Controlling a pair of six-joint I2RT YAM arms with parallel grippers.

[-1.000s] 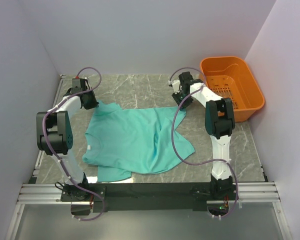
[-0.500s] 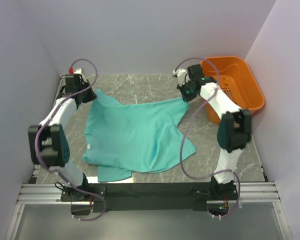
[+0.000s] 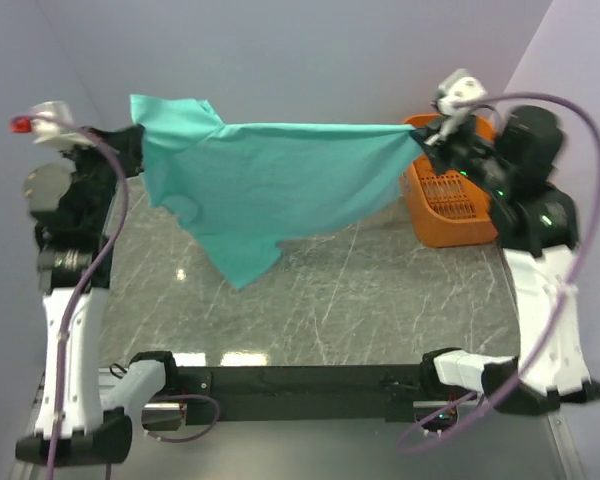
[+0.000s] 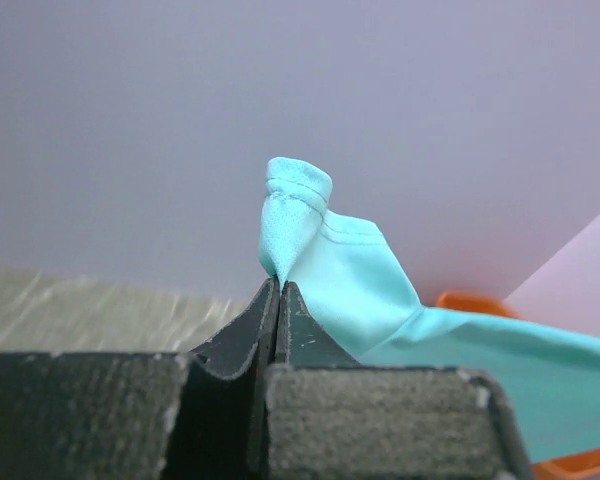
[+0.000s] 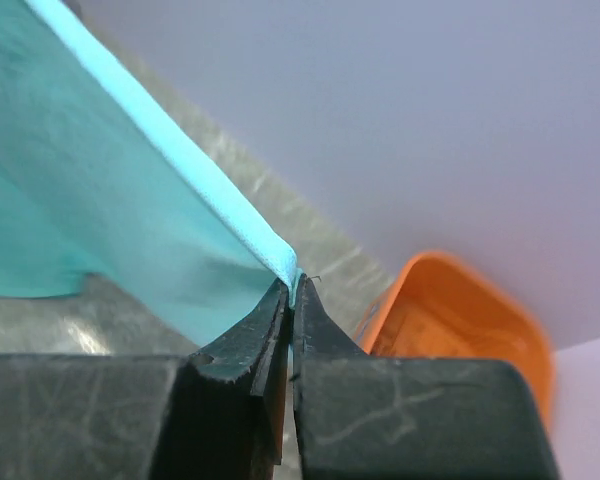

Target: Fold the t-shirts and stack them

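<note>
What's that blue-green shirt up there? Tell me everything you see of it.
The t-shirt is plain turquoise soft cloth, short-sleeved, without print. It hangs stretched between two pinches: the left gripper shut on a hemmed corner, the right gripper shut on the opposite edge. Its lower part droops to a point, seemingly clear of the table.

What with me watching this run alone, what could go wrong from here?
Each claw pinches only a thin edge of the t-shirt: the left claw a small bunched corner, the right claw a hem tip; either might slip. The right claw also hangs close to the orange basket, so the cloth could snag there.
</note>
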